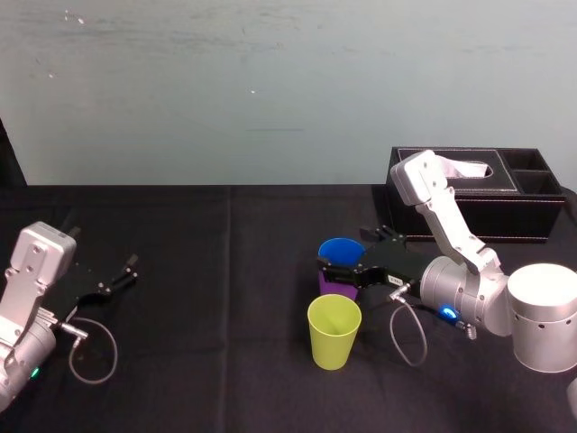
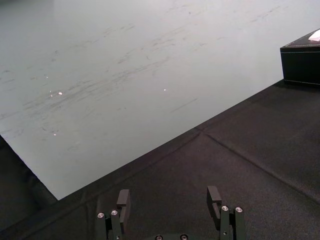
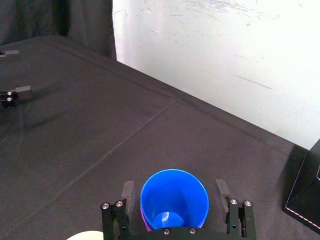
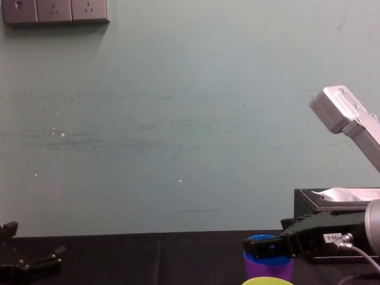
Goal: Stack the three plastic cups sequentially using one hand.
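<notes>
Blue cup [image 1: 341,249] in purple cup [image 1: 332,289], upright

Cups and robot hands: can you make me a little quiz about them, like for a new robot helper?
1. True or false: the blue cup sits inside the purple cup.
2. Which cup stands alone? A) blue B) purple C) yellow-green cup
3. The left gripper is parked at the left. What is the right gripper doing?
Key: 1 true; 2 C; 3 straddling the blue cup, fingers open.
</notes>
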